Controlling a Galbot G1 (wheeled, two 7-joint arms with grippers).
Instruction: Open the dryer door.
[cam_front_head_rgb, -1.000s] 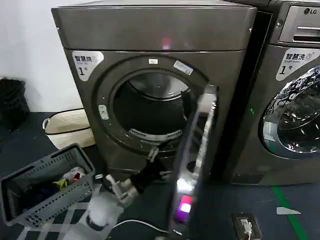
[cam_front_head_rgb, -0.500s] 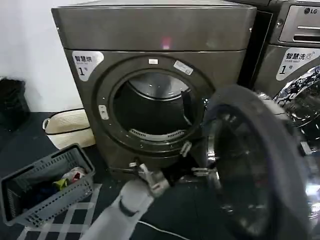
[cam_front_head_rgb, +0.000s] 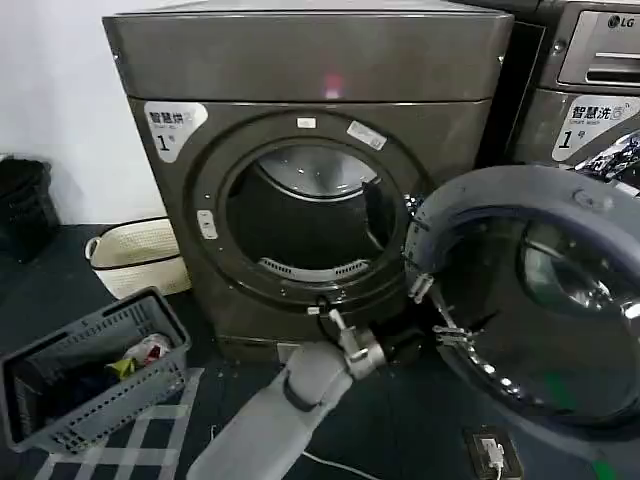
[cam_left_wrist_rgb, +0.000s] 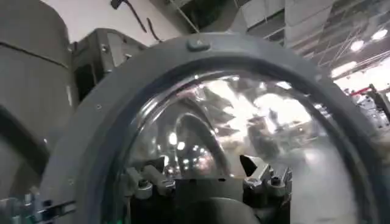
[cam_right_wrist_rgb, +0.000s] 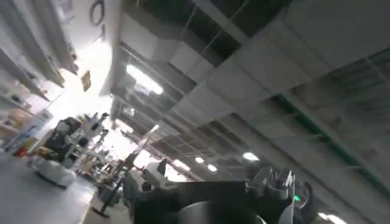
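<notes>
Dryer door (cam_front_head_rgb: 530, 300) swung wider, left pincer (cam_front_head_rgb: 432, 312) at its rim

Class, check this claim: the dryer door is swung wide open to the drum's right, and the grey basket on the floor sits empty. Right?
Not quite. In the head view the dryer door is indeed swung open to the right, but the grey basket is not empty: it holds colourful items.

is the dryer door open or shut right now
Open. The door is swung wide to the right, grey inner face showing, and the drum opening is fully exposed. The left gripper is at the door's edge.
</notes>
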